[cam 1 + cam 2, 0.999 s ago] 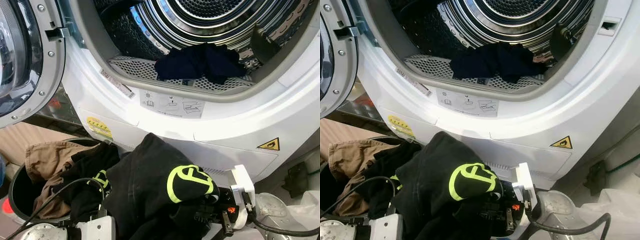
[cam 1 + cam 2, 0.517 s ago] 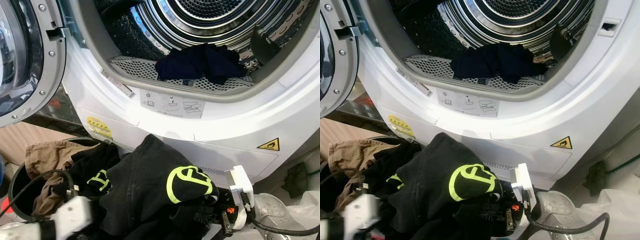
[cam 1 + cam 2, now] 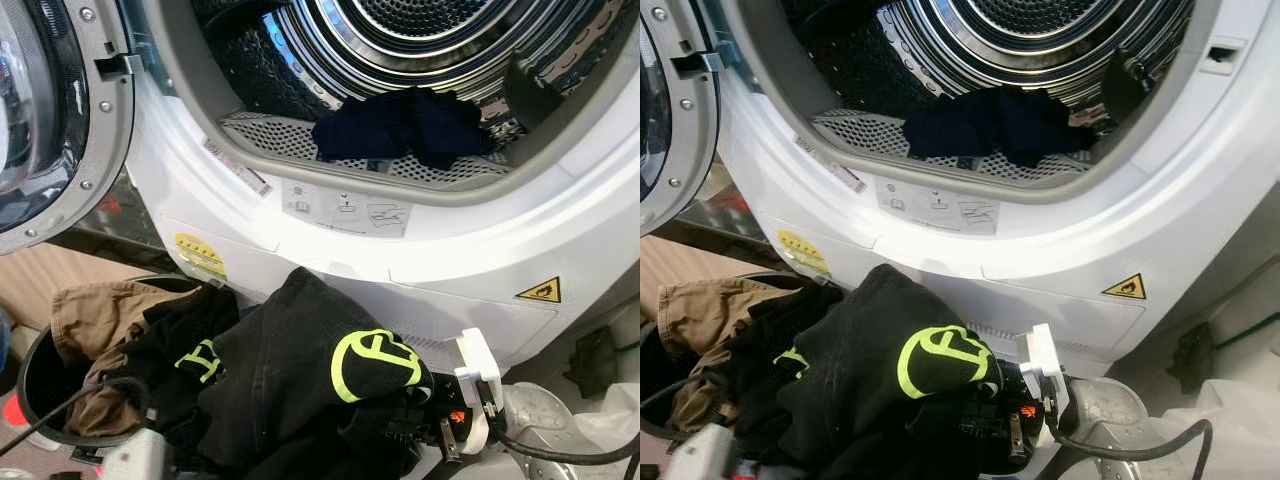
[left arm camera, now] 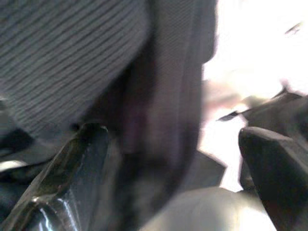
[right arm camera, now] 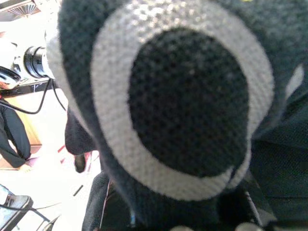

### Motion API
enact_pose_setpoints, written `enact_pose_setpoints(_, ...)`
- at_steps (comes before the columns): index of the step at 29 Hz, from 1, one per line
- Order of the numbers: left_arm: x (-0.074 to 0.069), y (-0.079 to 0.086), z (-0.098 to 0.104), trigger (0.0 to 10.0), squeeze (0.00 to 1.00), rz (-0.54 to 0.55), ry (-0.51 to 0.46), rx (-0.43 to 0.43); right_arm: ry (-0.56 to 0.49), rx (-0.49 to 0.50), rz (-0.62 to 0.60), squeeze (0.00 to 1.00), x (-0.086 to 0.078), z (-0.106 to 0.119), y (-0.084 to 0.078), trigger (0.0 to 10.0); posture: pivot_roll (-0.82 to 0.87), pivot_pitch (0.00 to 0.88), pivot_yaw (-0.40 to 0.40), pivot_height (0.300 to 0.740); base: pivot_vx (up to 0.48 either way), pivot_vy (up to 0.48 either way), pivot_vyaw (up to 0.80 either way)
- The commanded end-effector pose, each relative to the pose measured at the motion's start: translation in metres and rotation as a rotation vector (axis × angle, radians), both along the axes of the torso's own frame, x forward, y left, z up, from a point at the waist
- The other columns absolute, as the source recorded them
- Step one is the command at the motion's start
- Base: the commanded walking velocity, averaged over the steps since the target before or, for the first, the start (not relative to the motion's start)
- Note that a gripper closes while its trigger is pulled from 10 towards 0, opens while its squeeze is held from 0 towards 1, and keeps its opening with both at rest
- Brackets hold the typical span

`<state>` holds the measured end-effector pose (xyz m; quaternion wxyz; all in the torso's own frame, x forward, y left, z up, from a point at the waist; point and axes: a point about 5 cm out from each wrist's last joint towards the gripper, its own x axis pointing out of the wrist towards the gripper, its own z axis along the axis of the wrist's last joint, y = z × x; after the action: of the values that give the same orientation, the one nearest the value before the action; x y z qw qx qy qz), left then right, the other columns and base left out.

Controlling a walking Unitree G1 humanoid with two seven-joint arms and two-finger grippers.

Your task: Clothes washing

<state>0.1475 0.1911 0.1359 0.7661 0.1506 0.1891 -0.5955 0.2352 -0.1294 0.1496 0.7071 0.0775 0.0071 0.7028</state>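
A black garment with a neon yellow logo [image 3: 375,362] is draped over my right gripper, just in front of the washing machine's lower panel. The cloth hides the gripper; its white wrist mount [image 3: 477,392] sticks out to the right. In the right wrist view the same logo cloth [image 5: 187,101] lies right against the camera. A dark navy garment [image 3: 400,125] sits at the lip of the open drum [image 3: 300,60]. My left gripper [image 4: 175,187] is open, low over the basket, with dark ribbed cloth [image 4: 72,57] hanging between its fingers.
A round black basket [image 3: 35,385] at lower left holds tan trousers [image 3: 95,315] and black clothes. The machine's door [image 3: 50,120] stands open at left. A yellow warning sticker [image 3: 538,291] marks the front panel. A black cable [image 3: 570,460] runs from my right wrist.
My left arm has dropped down and to the left, almost out of the eye views. The right arm and the black garment have barely shifted.
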Motion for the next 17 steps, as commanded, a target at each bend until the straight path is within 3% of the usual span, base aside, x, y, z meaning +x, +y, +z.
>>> enact_pose_setpoints(1, 0.018, 0.001, -0.016, 10.0, 0.0, 0.083, -0.11, 0.115, -0.038, 0.021, 0.012, 0.0, -0.001, 0.006, 0.001, 0.0, 0.08, 0.082, 0.006, 0.74, 0.0, 0.0, 0.0)
enact_pose_setpoints(4, 0.029, -0.001, -0.023, 10.0, 0.0, 0.115, -0.185, 0.164, -0.038, 0.023, 0.011, 0.0, -0.001, 0.006, 0.002, 0.0, 0.07, 0.08, 0.007, 0.74, 0.0, 0.0, 0.0)
enact_pose_setpoints(5, 0.034, -0.007, -0.026, 10.0, 0.0, 0.139, -0.202, 0.141, -0.038, 0.025, 0.012, 0.0, -0.002, 0.006, 0.002, 0.0, 0.07, 0.075, 0.011, 0.74, 0.0, 0.0, 0.0)
enact_pose_setpoints(8, 0.035, -0.017, -0.029, 10.0, 0.0, 0.151, -0.176, 0.087, -0.038, 0.025, 0.012, 0.0, -0.002, 0.006, 0.002, 0.0, 0.07, 0.073, 0.009, 0.74, 0.0, 0.0, 0.0)
enact_pose_setpoints(10, 0.029, -0.029, -0.035, 10.0, 0.0, 0.105, -0.109, 0.038, -0.039, 0.025, 0.009, 0.0, -0.002, 0.005, 0.002, 0.0, 0.06, 0.07, 0.009, 0.74, 0.0, 0.0, 0.0)
enact_pose_setpoints(15, 0.026, -0.036, -0.035, 10.0, 0.0, 0.046, -0.083, -0.016, -0.039, 0.028, 0.008, 0.0, -0.001, 0.005, 0.004, 0.0, 0.07, 0.062, 0.012, 0.74, 0.0, 0.0, 0.0)
enact_pose_setpoints(17, 0.033, -0.038, -0.034, 10.0, 0.0, 0.057, -0.121, -0.012, -0.041, 0.029, 0.011, 0.0, -0.001, 0.004, 0.005, 0.0, 0.07, 0.056, 0.015, 0.74, 0.0, 0.0, 0.0)
